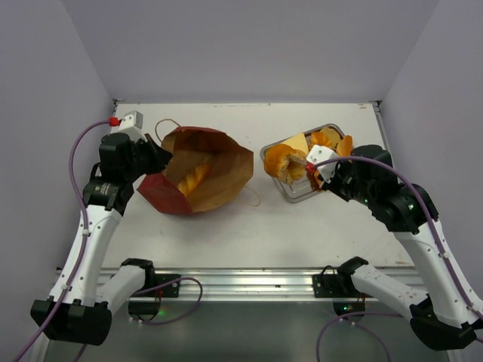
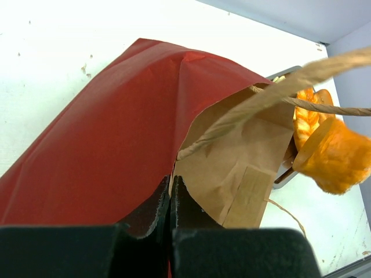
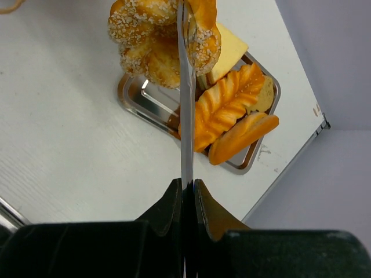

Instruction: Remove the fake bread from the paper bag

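The bag (image 1: pixel 230 173) lay on its side on the left half of the desk (image 1: pixel 249 234), with its mouth wide open. It was red outside and brown inside. The left end effector (image 2: pixel 170 188) was clenched on the bag's rim, with the paper pinched tight between the two fingers. A string handle (image 2: pixel 261 98) looped across just above that spot.

One piece of bread was in the bag, a yellow braided piece (image 1: pixel 195 176) lying on the brown paper near the middle of the opening.

The right end effector (image 3: pixel 187 188) was clenched on the tongs (image 3: pixel 185 116), and the thin metal arms were pressed together. The tongs gripped a seeded roll (image 3: pixel 145 40) at their far end, over the corner of the tray (image 3: pixel 152 99) nearest the bag. I could not tell if the roll touched the tray.

The tray sat on the right half of the desk, well apart from the bag. Four pieces lay in it, close together: a leaf-shaped loaf (image 3: pixel 226 107), an oval roll (image 3: pixel 243 139) just beside it, a yellow sandwich (image 3: pixel 229 49) at the far end, and a brown slice (image 3: pixel 265 95) partly under the loaf.
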